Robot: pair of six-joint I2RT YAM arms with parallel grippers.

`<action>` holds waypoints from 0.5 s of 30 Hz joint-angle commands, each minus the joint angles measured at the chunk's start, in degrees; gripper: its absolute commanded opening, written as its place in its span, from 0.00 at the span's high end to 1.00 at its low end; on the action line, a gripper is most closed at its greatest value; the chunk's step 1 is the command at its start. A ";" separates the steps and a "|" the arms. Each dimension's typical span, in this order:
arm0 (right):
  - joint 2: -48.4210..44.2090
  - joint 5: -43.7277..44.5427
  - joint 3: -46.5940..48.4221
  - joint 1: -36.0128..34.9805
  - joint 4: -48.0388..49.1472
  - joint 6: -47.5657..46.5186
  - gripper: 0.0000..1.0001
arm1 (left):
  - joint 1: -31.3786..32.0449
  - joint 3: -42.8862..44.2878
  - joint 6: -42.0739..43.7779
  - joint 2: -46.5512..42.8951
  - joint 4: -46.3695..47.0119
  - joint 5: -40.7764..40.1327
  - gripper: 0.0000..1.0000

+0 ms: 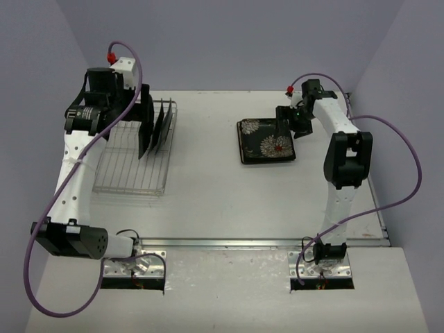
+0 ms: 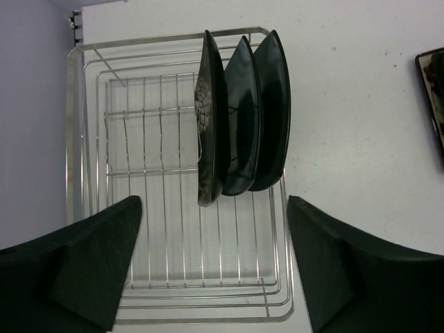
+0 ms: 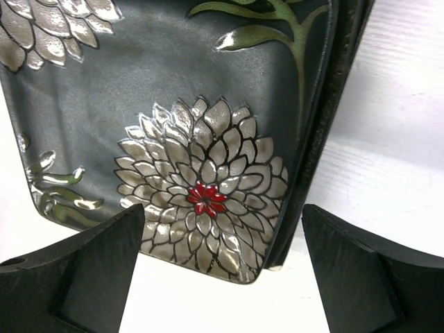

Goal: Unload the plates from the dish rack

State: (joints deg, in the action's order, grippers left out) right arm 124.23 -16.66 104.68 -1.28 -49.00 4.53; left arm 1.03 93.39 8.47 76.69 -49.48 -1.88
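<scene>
There are two robot arms on one white table (image 1: pixel 208 201). On the left, the left arm (image 1: pixel 69 173) goes up high and bends over the dish rack (image 1: pixel 128 173). There is one dish rack. It is made of thin silver wires and lies flat on the left part of the table.

Three plates (image 2: pixel 239 118) stand on their edges in the rack. They are side by side in its far right corner, and all three are dark. The first plate (image 2: pixel 207 111), at the left of the row, shows a bit of a flower picture. The other two show only plain dark sides. The left gripper (image 2: pixel 214 201) hangs above the rack with its two fingers wide apart. It holds nothing and touches no plate.

On the right part of the table, well apart from the rack, lies one stack of plates (image 1: pixel 267 142). The top plate (image 3: pixel 180 125) is dark and lies flat. It has silver flowers and green leaves, and one flower has a red middle. At its right side the dark rim of a lower plate (image 3: pixel 343 83) peeks out. I count two plates there, and I cannot tell if more lie under them.

The right arm (image 1: pixel 343 159) reaches to the far side of the table. The right gripper (image 3: pixel 223 211) hangs right over the top plate, with its two fingers apart and nothing between them.
</scene>
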 commanded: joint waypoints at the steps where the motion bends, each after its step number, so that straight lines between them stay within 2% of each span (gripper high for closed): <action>1: -8.61 4.93 2.94 -0.22 0.79 -1.89 0.03 | -1.02 6.72 -0.34 5.59 -1.05 1.61 0.27; 3: -11.05 6.09 3.24 -0.22 1.18 -2.06 0.01 | -1.03 9.04 0.39 9.02 -1.32 1.19 0.40; 5: -13.70 6.18 2.90 -0.25 1.42 -2.16 0.01 | -1.37 10.71 0.96 11.76 -1.58 0.62 0.45; 8: -17.80 5.34 1.77 -0.22 1.45 -1.90 0.01 | -3.38 13.43 1.02 16.42 -2.53 1.42 0.50; 15: -26.07 2.29 -4.84 -0.20 1.09 -1.35 0.01 | -3.82 17.22 1.28 27.15 -5.34 4.68 0.53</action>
State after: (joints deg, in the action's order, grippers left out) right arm 102.16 -12.67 103.39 -1.28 -48.49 3.37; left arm -2.17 107.42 9.62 99.97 -53.10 0.02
